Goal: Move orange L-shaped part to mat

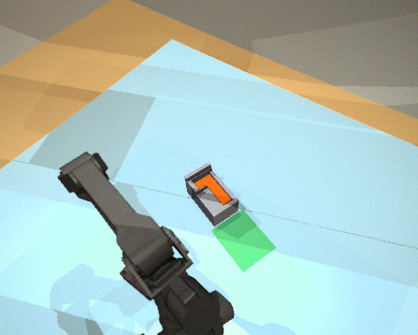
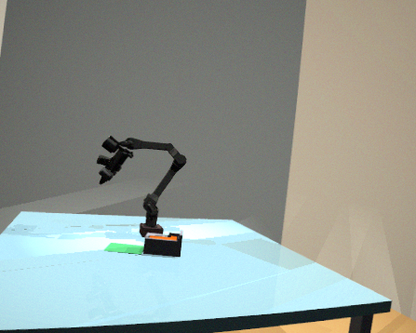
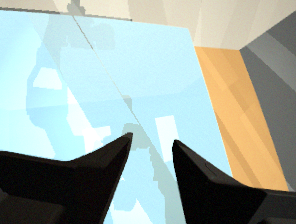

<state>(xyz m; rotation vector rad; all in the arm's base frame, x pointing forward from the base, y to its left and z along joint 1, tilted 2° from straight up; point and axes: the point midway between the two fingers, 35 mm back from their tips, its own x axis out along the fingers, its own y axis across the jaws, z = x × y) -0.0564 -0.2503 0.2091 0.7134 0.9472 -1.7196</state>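
The orange L-shaped part (image 1: 219, 191) (image 2: 164, 238) lies in the pocket of the grey tray (image 1: 216, 219) (image 2: 163, 247). It looks level. Its L-shaped end is at the tray's raised end wall, and its straight end is towards the mat. The green mat (image 1: 248, 250) (image 2: 123, 248) is beside the tray with nothing on it. My gripper (image 2: 101, 181) (image 3: 152, 140) is partly open, with nothing between its fingertips. It hangs high above the table, well away from the tray, and points obliquely down. The gripper itself cannot be made out in the top view.
My arm (image 1: 112, 206) (image 2: 165, 179) arches high above the table. Its base (image 2: 151, 230) stands behind the tray in the exterior view. The tray's raised end wall (image 1: 198, 172) stands at the side away from the mat. A table edge (image 3: 206, 90) crosses the right of the wrist view.
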